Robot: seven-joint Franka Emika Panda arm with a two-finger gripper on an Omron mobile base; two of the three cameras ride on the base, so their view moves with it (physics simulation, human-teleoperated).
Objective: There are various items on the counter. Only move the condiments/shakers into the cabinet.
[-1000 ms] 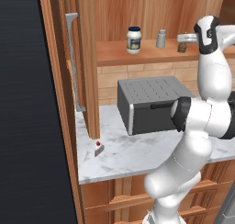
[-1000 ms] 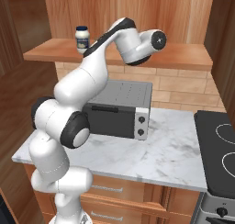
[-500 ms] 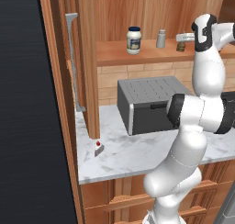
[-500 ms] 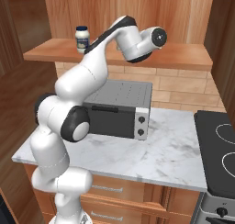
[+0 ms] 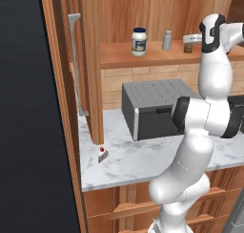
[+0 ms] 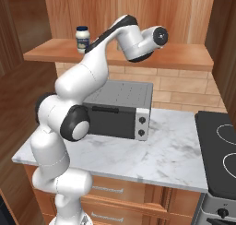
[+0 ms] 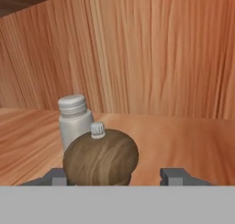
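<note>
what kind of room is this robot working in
A simulated kitchen, by the look of it: a marbled counter over wooden drawers carries a toaster oven, a stovetop sits beside it, and a wall cabinet shelf holds condiments.

You see a matt, grained wooden pepper mill (image 7: 101, 159) with a small metal-looking knob, a smooth grey shaker (image 7: 74, 122) at its 11 o'clock, perhaps plastic, the cabinet (image 7: 151, 53) of planked wood, and a glossy marbled worktop (image 5: 143, 158).
</note>
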